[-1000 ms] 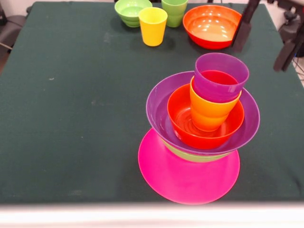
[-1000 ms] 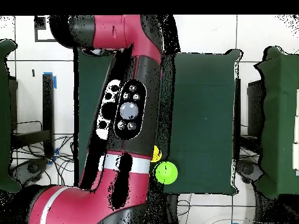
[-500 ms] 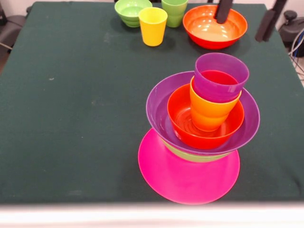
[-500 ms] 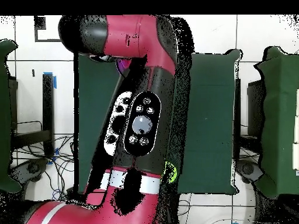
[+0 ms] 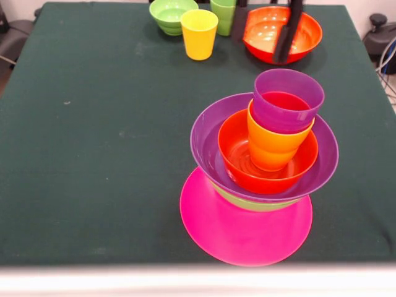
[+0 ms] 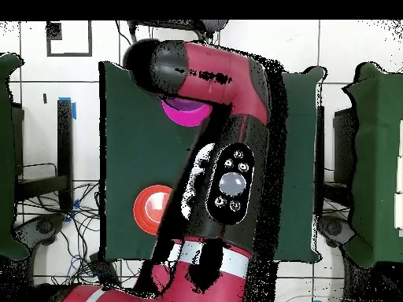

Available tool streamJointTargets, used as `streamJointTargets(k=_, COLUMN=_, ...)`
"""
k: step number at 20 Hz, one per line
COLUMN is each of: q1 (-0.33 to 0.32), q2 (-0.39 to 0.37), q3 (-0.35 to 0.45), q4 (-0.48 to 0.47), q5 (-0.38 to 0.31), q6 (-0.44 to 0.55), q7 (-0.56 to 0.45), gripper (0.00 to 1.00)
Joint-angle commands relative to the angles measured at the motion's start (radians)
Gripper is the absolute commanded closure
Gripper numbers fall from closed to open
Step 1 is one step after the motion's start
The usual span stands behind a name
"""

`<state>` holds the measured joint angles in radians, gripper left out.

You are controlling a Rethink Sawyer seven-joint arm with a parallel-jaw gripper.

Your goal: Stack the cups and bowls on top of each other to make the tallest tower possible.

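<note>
High near the tower's end of the table, pincer (image 5: 265,38) open, w/ both fingers clear of the bowls.

The green-clothed bench (image 5: 93,154) is seen in the front view from its near edge, close and angled downward. In the overhead view it (image 6: 130,157) is seen from high above, straight down. Shared by both are the glossy orange-red plastic bowl (image 5: 281,31) (image 6: 152,208) and the multicoloured tower's wide pink base (image 5: 241,229) (image 6: 181,112).

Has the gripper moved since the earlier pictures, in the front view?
Yes. The gripper has moved toward the picture's left: earlier it hung right of the loose orange-red bowl, and now in the picture its fingers overlap that bowl's left part, beside the green cup.
</note>
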<state>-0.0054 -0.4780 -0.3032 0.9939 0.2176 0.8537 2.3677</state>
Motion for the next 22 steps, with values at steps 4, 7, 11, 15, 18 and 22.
streamJointTargets(k=4, q1=-0.062, q2=-0.070, q3=0.205, q4=0.351, q5=-0.133, q6=-0.146, q7=-0.277, gripper=0.00)
streamJointTargets(k=7, q1=-0.086, q2=-0.083, q3=0.232, q4=0.397, q5=-0.161, q6=-0.190, q7=-0.271, gripper=0.00)
streamJointTargets(k=11, q1=-0.121, q2=-0.100, q3=0.269, q4=0.454, q5=-0.200, q6=-0.239, q7=-0.265, gripper=0.00)
streamJointTargets(k=15, q1=-0.152, q2=-0.110, q3=0.298, q4=0.492, q5=-0.233, q6=-0.251, q7=-0.248, gripper=0.00)
streamJointTargets(k=18, q1=-0.170, q2=-0.117, q3=0.305, q4=0.524, q5=-0.259, q6=-0.265, q7=-0.225, gripper=0.00)
streamJointTargets(k=22, q1=-0.203, q2=-0.126, q3=0.314, q4=0.567, q5=-0.302, q6=-0.298, q7=-0.204, gripper=0.00)
